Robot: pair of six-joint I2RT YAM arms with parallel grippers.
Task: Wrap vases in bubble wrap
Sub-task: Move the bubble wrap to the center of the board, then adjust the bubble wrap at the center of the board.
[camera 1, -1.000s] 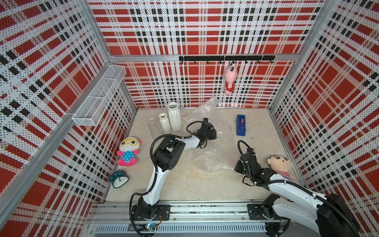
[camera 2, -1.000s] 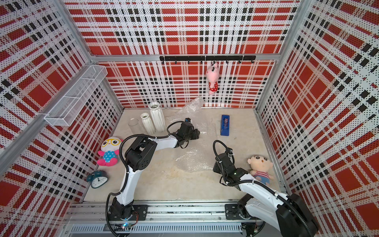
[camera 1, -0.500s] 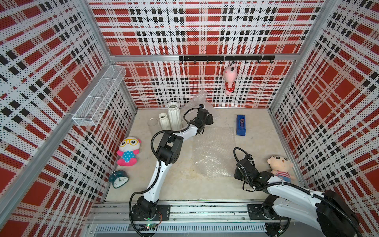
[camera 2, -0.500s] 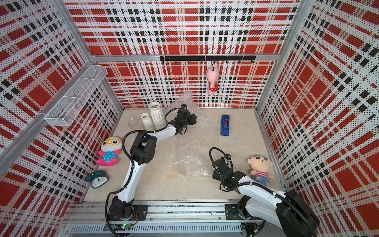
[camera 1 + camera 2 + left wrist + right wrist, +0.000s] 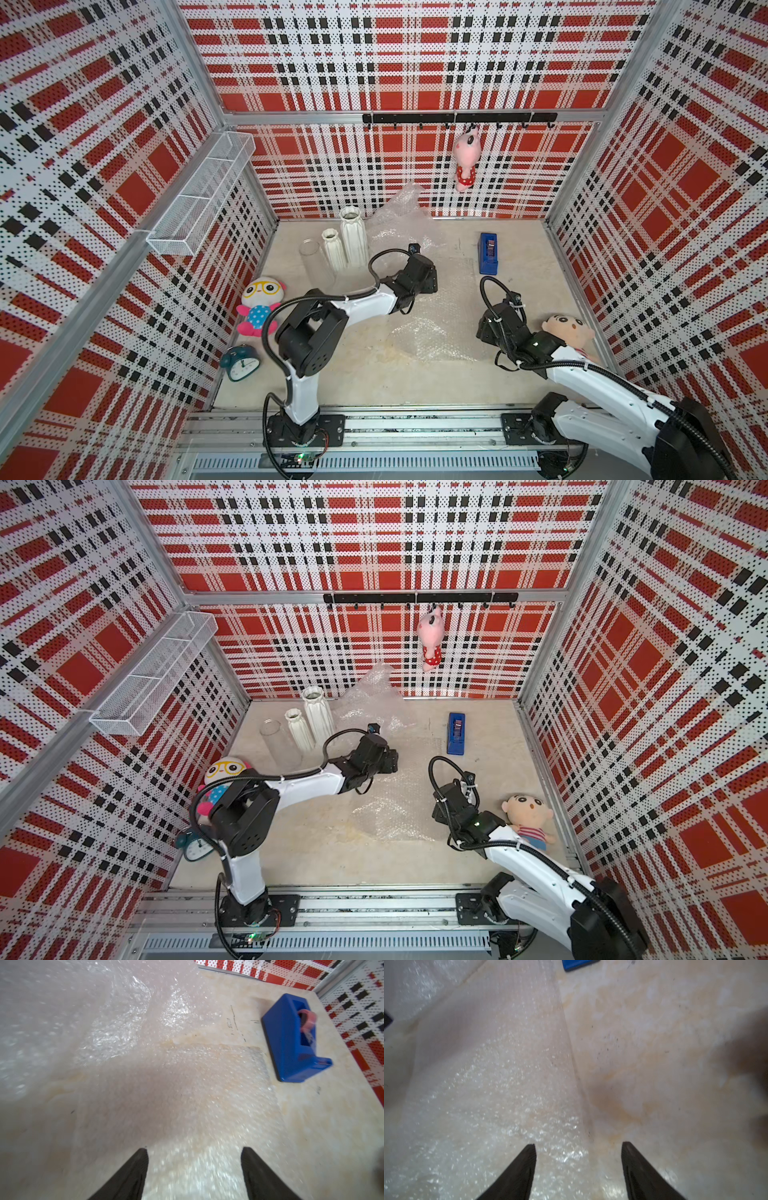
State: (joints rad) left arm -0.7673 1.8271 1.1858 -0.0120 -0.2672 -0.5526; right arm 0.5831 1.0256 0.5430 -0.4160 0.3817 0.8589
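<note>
In both top views the vases stand upright and close together in the rear left corner of the worktop [image 5: 332,374]. The glass vase [image 5: 309,254] is nearest the left edge, then the short vase [image 5: 333,249], then the tall vase [image 5: 353,237] nearest the rear edge. One crumpled sheet [image 5: 401,216] of bubble wrap rises at the rear edge just beside the tall vase. A flat sheet [image 5: 444,324] lies spread over the middle of the worktop. A blue dispenser [image 5: 488,253] sits near the rear edge, just beside the flat sheet's rear right corner. The left gripper [image 5: 430,278] hangs over the flat sheet's rear left part, and the right gripper [image 5: 486,330] is at the sheet's right border. A doll [image 5: 569,332] lies at the right edge beside the right arm, and another doll [image 5: 259,305] and a clock [image 5: 241,363] lie along the left edge. In the left wrist view the two black fingers [image 5: 133,1174] are spread apart with nothing between them but the flat sheet below. The dispenser and the crumpled sheet lie beyond. In the right wrist view the fingers [image 5: 519,1172] are likewise spread and grip nothing. The flat sheet's border runs between them, with bubble wrap under one finger and bare worktop under the other. Neither gripper touches the flat sheet.
</note>
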